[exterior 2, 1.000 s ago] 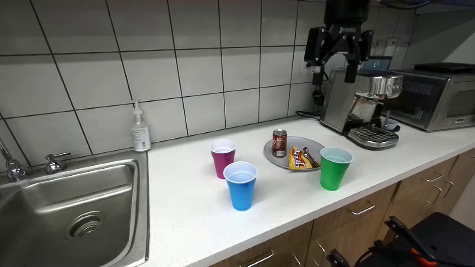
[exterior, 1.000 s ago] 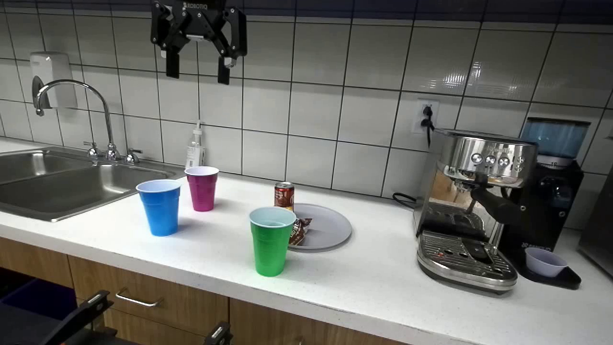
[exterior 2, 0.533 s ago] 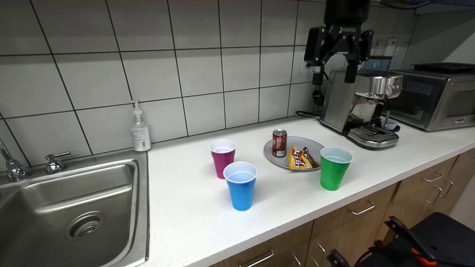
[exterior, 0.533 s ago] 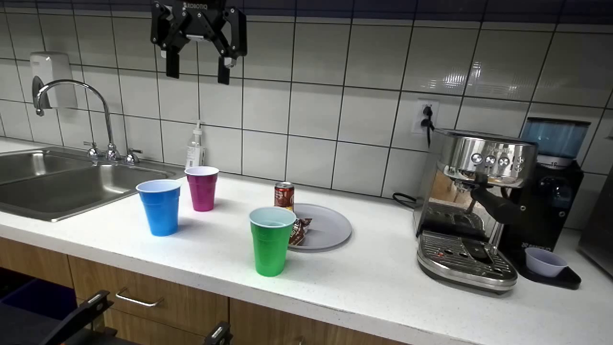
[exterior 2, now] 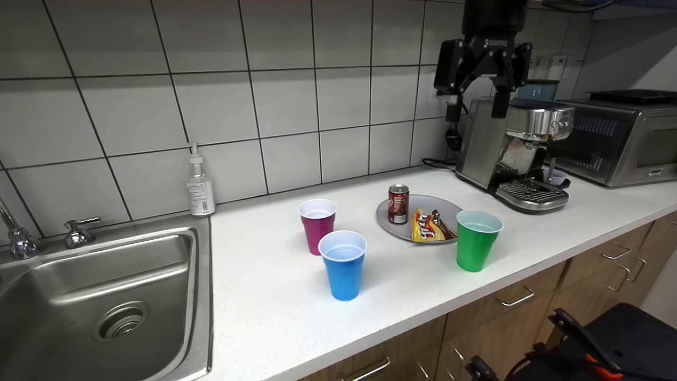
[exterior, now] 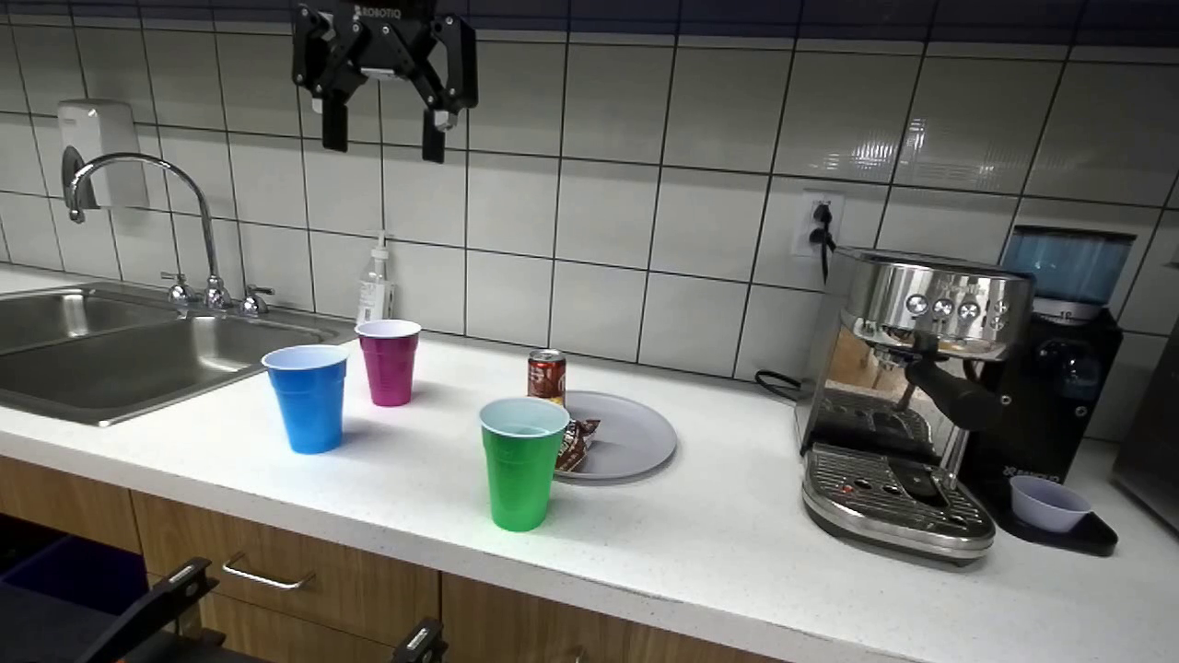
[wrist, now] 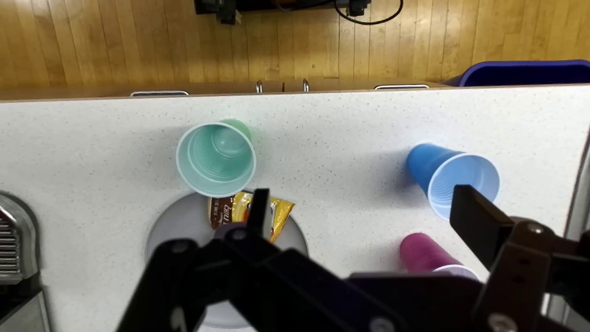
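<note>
Blue cup [exterior 2: 342, 270], magenta cup [exterior 2: 318, 232] and green cup [exterior 2: 477, 243] stand upright and apart on a white counter [exterior 2: 254, 296], mouths up, presumably so they can hold something. Blue and magenta share the end near the steel sink [exterior 2: 203, 280], magenta closer to the back edge; green is nearest the front edge, in front of a grey plate [exterior: 636, 437]. That plate seems to act as a tray: a red can [exterior 2: 398, 205] stands toward its sink side, and a yellow and brown snack packet [exterior 2: 429, 228] lies on its front part. Well above all this, a black gripper [exterior: 384, 136] points straight down, jaws wide apart, nothing between them and nothing touched; at that height it likely hangs safely clear of the cup rims. A tiled wall [exterior 2: 285, 100] rises behind the back edge. Toward the end away from the sink, a coffee machine [exterior: 884, 414] stands near that wall, probably to be within reach of its socket [exterior: 807, 221].
</note>
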Action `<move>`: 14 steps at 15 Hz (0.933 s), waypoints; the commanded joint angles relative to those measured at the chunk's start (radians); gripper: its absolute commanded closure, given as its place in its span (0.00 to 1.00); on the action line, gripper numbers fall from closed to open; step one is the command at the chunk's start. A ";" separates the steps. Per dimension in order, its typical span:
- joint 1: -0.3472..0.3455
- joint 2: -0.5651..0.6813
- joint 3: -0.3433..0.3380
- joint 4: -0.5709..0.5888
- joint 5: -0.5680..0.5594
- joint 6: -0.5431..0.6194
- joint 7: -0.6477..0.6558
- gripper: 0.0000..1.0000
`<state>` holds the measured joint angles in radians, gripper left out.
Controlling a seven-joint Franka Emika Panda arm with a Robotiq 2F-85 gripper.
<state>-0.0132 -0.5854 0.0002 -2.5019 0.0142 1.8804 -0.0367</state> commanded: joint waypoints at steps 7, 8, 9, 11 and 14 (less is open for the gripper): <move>-0.016 -0.012 0.018 -0.121 -0.097 0.221 0.082 0.00; -0.018 -0.008 0.019 -0.134 -0.097 0.241 0.090 0.00; -0.019 -0.005 0.019 -0.146 -0.099 0.261 0.098 0.00; -0.025 0.013 0.020 -0.161 -0.098 0.293 0.122 0.00; -0.037 0.049 0.023 -0.172 -0.102 0.339 0.156 0.00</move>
<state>-0.0207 -0.5631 0.0005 -2.6574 -0.0667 2.1645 0.0651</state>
